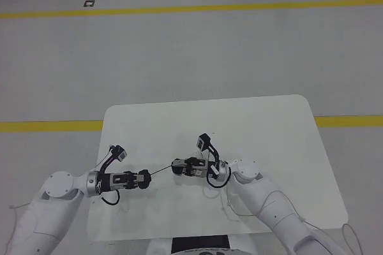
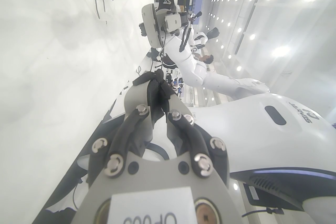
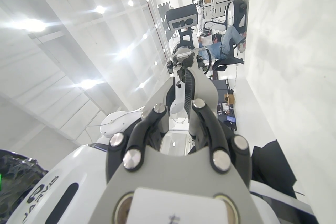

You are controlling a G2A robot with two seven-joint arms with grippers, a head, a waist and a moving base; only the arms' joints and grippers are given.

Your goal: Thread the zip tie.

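**A:** So, where is the zip tie (image 1: 160, 171)?

**B:** It is held between the two tools over the counter (image 1: 255, 121). It shows as a thin dark line above the near half, a little left of the middle.

**A:** What is the left tool (image 1: 148, 177) doing?

**B:** Its jaws are pressed together on one end of the tie. In its own wrist view the black-wrapped fingertips (image 2: 147, 79) meet with no gap.

**A:** And the right tool (image 1: 174, 166)?

**B:** It is also pressed together, pinching the other end.

**A:** How do the two sit against each other?

**B:** They point tip toward tip, near each other but apart, and the tie bridges the gap.

**A:** Is the tie square to the counter's near edge?

**B:** No, it slants. The right tool's end lies farther from the near edge than the left's.

**A:** Is the tail through the head?

**B:** That is too small to tell.
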